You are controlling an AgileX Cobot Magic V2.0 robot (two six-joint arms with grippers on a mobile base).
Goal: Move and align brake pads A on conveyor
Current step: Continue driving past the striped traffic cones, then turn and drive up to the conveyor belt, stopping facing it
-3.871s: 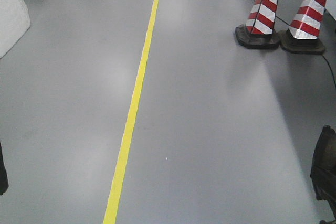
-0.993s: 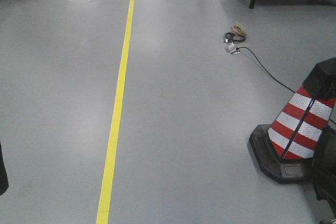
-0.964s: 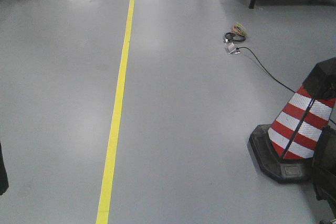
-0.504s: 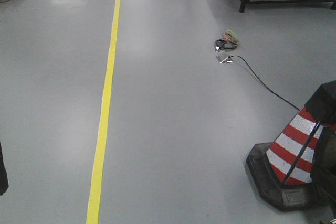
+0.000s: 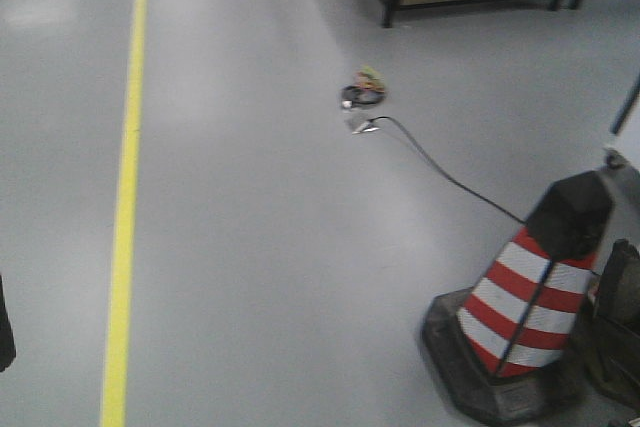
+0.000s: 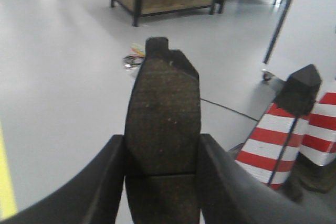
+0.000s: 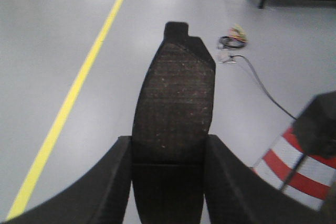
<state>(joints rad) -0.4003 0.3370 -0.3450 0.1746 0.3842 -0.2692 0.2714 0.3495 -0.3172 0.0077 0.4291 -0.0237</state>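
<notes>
Gripping brake pad point(image 6: 163, 129), left gripper point(image 6: 161, 182) fingers clamp its sides; right gripper point(image 7: 168, 187) likewise pinches second pad point(image 7: 173, 124). Striped cone point(image 5: 525, 292) at 4 o'clock.

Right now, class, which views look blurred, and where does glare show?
Front-facing view: motion-smeared, soft red-and-white striped traffic cone; pale glare on glossy grey floor. Left wrist view: dark grey brake pad fairly sharp, background soft. Right wrist view: much alike.
</notes>
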